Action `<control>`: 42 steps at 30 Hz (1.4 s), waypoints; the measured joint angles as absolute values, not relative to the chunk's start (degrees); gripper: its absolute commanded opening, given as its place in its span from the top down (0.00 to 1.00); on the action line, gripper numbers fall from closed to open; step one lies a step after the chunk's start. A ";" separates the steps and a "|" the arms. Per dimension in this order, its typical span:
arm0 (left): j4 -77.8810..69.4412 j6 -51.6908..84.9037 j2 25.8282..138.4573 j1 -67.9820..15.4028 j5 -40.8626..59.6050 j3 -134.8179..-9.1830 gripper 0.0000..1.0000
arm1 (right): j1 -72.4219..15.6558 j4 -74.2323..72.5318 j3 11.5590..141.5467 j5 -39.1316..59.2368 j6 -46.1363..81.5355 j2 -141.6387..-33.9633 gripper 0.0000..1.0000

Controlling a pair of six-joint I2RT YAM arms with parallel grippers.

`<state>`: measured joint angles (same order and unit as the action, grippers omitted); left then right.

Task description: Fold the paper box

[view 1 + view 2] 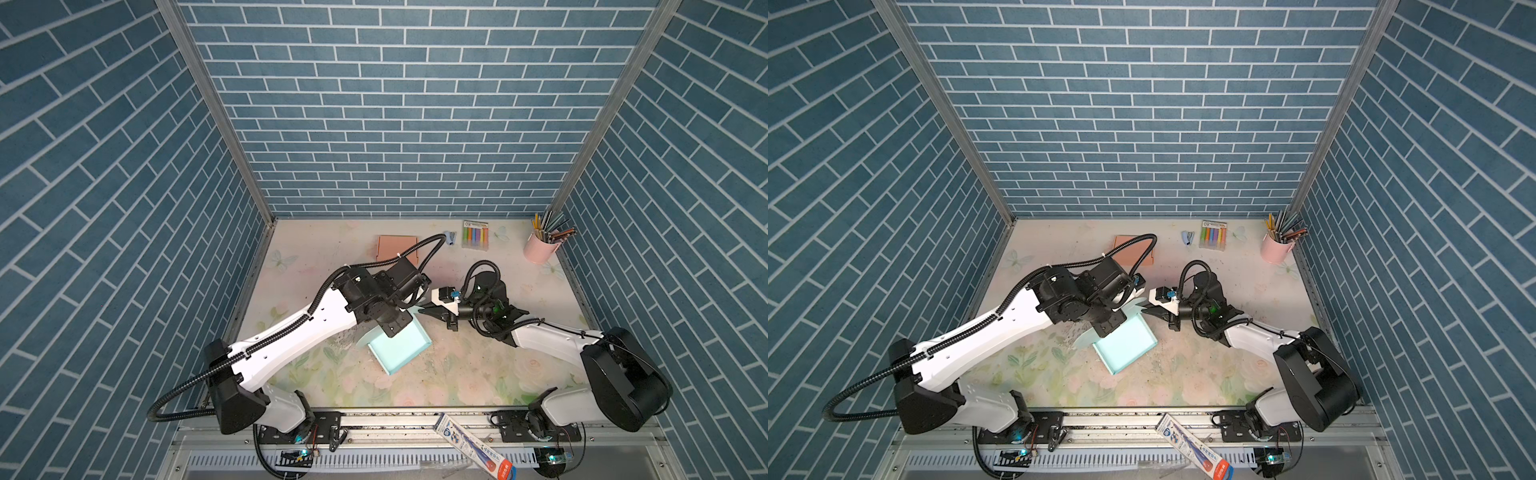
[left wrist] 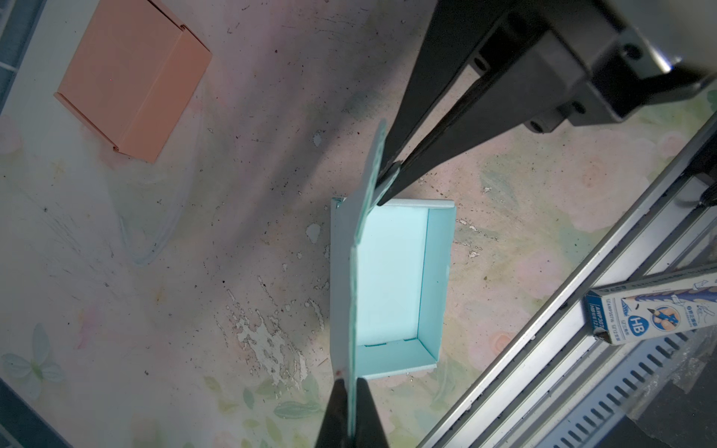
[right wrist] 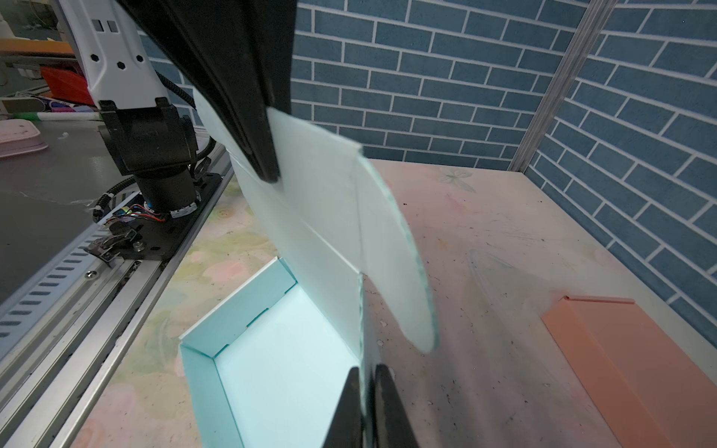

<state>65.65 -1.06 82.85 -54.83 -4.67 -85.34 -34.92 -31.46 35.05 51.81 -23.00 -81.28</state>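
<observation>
- Left wrist view: the left jaws are clamped on the free edge of the lid flap (image 2: 343, 279) of the paper box (image 2: 392, 279), with the thin card pinched between them.
- In that view the right jaws come in from the side and are closed on the same flap, near its rounded end tab.
- Right wrist view: the flap's (image 3: 329, 217) edge runs between the right jaws, and the left jaws grip it higher up.
- The pale teal box (image 3: 279, 372) is an open tray with its low walls standing. The flap rises roughly upright from one long wall.
- In both top views the box (image 1: 401, 345) (image 1: 1125, 343) sits on the floral worktop (image 1: 478, 365) about midway between the side edges. It is nearer the front edge than the back and turned at an angle to both.
- The left arm (image 1: 291, 336) hides the box's far end, and the right arm (image 1: 548, 340) reaches across to meet it there.
- A flat salmon box (image 1: 395, 247) lies near the back edge, left of the middle and well apart from the teal one.
- A marker pack (image 1: 475, 235) lies at the back edge, right of the middle, and a small blue stapler (image 1: 1188, 237) lies just beside it.
- A pink cup (image 1: 539, 249) of pencils stands in the back right corner.
- A pencil carton (image 1: 473, 442) lies across the metal rail in front of the worktop.
</observation>
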 measured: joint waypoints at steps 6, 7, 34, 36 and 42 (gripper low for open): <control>65.43 -1.15 82.85 -54.83 -4.67 -85.34 1.00 | -35.24 -31.40 35.05 51.64 -23.00 -81.28 0.84; 65.39 -1.15 82.83 -54.83 -4.67 -85.34 1.00 | -35.29 -31.40 35.05 51.64 -23.00 -81.28 0.84; 64.82 -1.30 83.05 -55.20 -5.80 -84.18 0.84 | -36.49 -31.70 35.05 48.12 -24.03 -81.03 1.00; 64.47 -1.04 83.11 -55.11 -5.80 -84.16 0.54 | -36.97 -31.62 35.05 46.46 -24.47 -81.03 1.00; 55.57 2.98 78.72 -47.29 -0.64 -74.74 0.12 | -36.82 -31.27 32.62 42.46 -24.49 -78.87 1.00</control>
